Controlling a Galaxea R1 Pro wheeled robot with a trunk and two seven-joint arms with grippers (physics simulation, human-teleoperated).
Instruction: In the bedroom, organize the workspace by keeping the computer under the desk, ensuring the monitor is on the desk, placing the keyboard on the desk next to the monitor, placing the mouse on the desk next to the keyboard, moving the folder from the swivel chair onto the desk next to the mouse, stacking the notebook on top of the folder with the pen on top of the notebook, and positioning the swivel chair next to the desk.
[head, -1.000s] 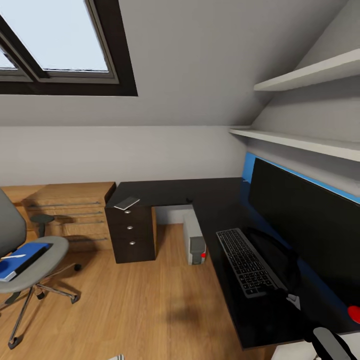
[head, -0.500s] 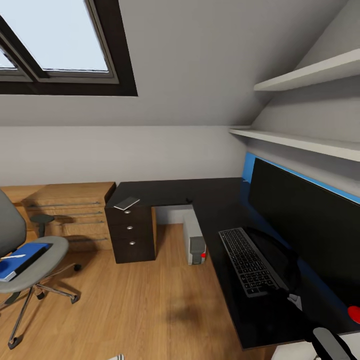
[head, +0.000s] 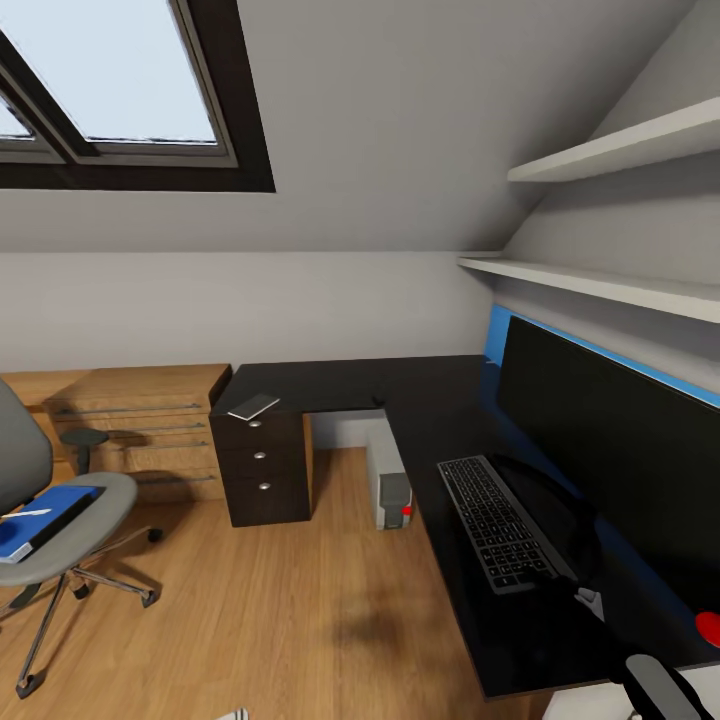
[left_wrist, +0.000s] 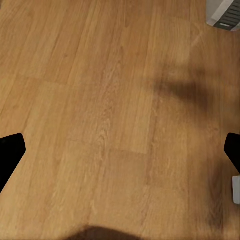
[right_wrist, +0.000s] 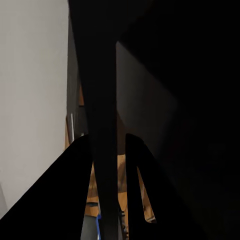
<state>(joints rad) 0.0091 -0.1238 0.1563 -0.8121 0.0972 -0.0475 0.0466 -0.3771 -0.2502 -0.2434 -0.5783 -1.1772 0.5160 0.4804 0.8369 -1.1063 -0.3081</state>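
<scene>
Glossy black top on desk (head: 440, 420), faintly mirroring monitor (head: 610, 450). Matt dark drawer fronts under desk, round silver metal knobs. Matt dark grey keyboard (head: 497, 523) on desk. Beside desk: smooth warm wood-plank floor (head: 280, 610), grey cloth swivel chair (head: 60, 520) with chrome base, light grey computer (head: 388, 480).
</scene>
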